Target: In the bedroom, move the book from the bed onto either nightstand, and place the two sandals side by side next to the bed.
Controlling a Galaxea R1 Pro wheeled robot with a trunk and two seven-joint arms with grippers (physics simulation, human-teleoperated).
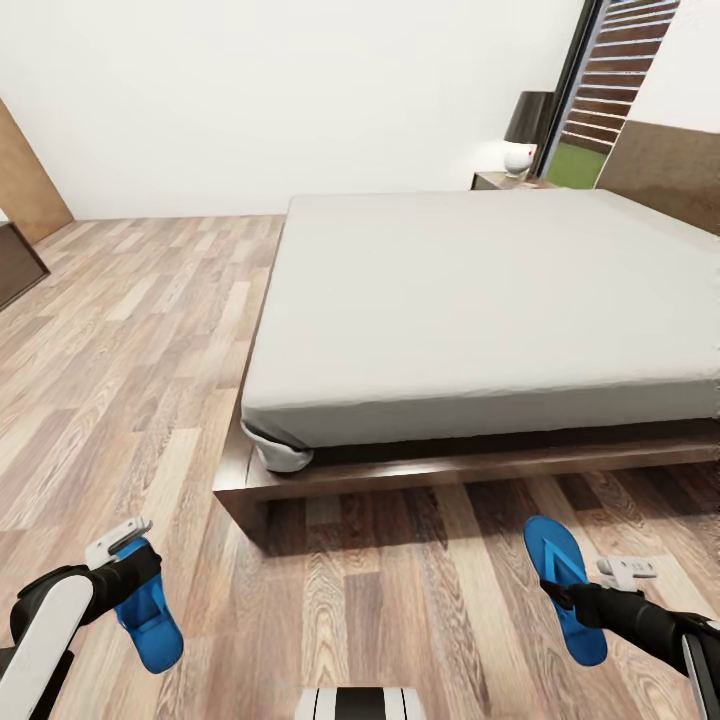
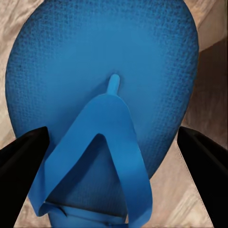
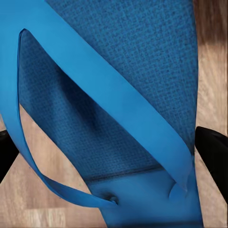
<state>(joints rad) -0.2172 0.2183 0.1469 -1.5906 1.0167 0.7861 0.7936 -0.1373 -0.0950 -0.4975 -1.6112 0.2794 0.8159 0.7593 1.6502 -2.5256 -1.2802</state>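
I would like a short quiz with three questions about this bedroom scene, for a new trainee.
1. True or false: each claw grips one blue sandal.
2. Where is the bed relative to the sandals: A) beyond them, B) behind the robot?
3. What stands on the nightstand?

Key:
1. True: left claw on the left sandal, right claw on the right sandal.
2. A.
3. A dark-shaded lamp.

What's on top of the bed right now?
The bed shows only its bare grey mattress top; no book is visible on it. Its far right part runs out of the head view.
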